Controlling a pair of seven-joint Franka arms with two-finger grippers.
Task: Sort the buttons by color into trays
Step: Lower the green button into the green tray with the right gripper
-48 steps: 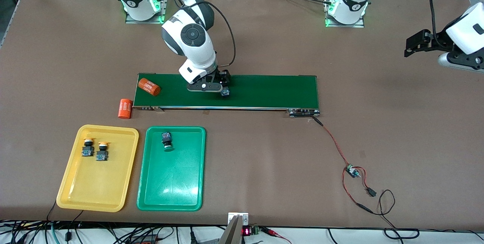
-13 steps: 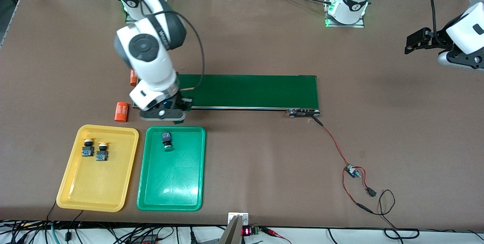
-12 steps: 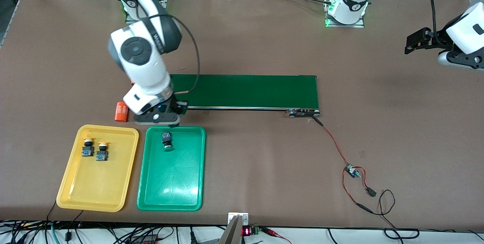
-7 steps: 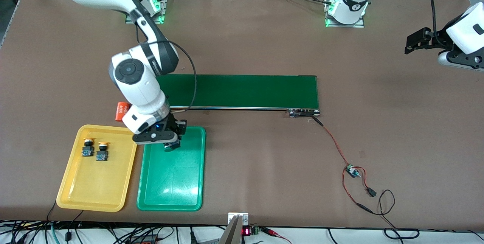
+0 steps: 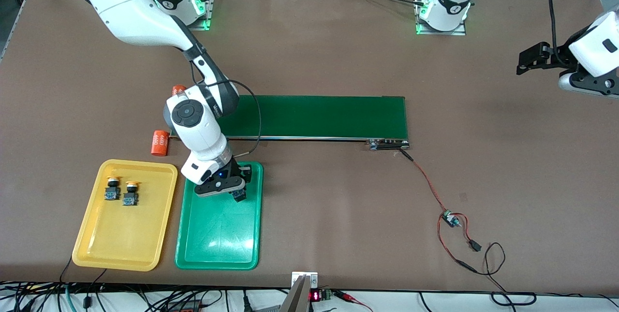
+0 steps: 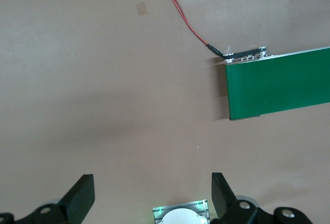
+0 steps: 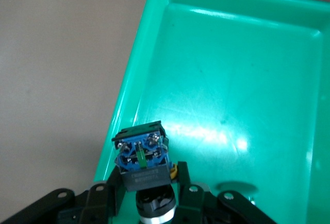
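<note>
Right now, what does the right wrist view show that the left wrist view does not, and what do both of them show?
Only the right wrist view shows the green tray and a button with a black-and-blue body, held in the shut right gripper over that tray; its cap colour cannot be told here.

Only the left wrist view shows the end of the dark-green conveyor belt, a red wire leading to it, and the open fingers of the left gripper, which waits.

Both show the brown table.
</note>
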